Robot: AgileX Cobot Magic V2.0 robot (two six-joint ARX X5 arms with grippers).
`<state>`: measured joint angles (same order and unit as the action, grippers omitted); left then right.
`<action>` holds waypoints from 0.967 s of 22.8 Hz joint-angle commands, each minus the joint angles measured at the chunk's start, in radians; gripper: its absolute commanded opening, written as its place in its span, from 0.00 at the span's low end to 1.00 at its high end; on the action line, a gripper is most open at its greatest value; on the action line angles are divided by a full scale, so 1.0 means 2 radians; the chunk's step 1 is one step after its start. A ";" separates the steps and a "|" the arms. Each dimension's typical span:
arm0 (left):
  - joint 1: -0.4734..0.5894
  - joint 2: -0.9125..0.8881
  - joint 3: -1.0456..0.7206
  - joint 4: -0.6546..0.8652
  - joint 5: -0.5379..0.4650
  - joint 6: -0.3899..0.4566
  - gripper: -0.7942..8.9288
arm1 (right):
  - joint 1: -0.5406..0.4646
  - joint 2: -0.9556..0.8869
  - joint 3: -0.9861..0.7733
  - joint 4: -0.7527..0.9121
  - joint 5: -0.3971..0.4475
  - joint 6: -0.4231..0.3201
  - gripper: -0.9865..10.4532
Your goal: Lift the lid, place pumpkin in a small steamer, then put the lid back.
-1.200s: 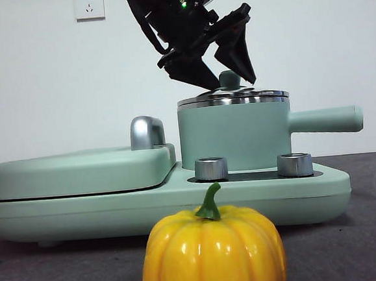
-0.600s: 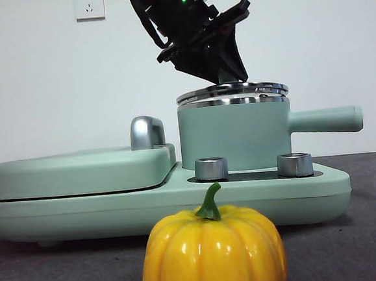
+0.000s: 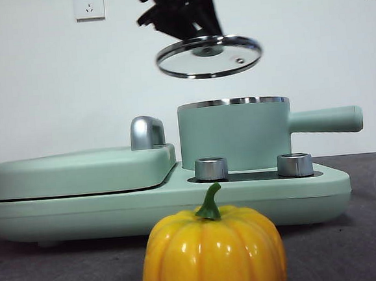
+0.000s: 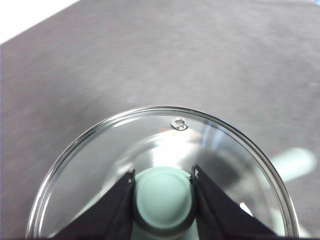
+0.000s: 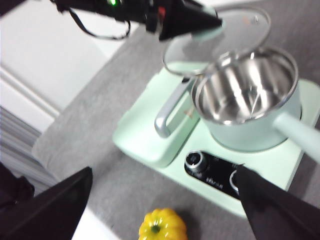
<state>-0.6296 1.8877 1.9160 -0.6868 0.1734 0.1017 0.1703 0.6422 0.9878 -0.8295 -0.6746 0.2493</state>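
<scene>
While the left claw grips the lid by its mint knob, the lid hangs tilted in the air above the steamer, clear of its rim and a little off to the cover side. By that showing, the first step looks done: the steamer stands open on its base, and the right wrist view shows its bare steel inside with nothing in it. The pumpkin sits untouched on the tabletop near its front edge, before the base and apart from it. The right claw hovers high over that front edge with its jaws spread wide and empty, the pumpkin between and below them in its own view. What is left, as I judge it, is the larger part: grasping the pumpkin, setting it into the steamer, which looks much wider than it, and lowering the lid back onto the rim.
</scene>
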 commanded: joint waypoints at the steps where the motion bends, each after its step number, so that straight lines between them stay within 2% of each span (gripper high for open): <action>1: 0.012 -0.015 0.019 -0.008 0.001 0.012 0.10 | 0.040 0.031 0.019 -0.011 0.031 0.012 0.49; 3: 0.029 -0.031 0.019 -0.023 0.001 0.023 0.10 | 0.094 0.064 0.031 -0.020 0.073 0.019 0.49; 8: 0.068 -0.091 0.019 -0.056 0.001 0.026 0.10 | 0.250 0.156 0.047 -0.019 0.187 0.063 0.49; 12: 0.090 -0.136 0.017 -0.080 0.001 0.023 0.10 | 0.348 0.239 0.060 -0.019 0.248 0.085 0.52; 16: 0.093 -0.190 -0.039 -0.085 0.002 0.023 0.10 | 0.404 0.302 0.067 -0.019 0.274 0.095 0.54; 22: 0.093 -0.288 -0.174 -0.029 0.004 0.021 0.10 | 0.429 0.346 0.067 -0.019 0.282 0.096 0.57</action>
<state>-0.4389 1.3285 1.5734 -0.7834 0.1734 0.1417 1.0153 1.3178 1.0992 -0.8726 -0.1188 0.4274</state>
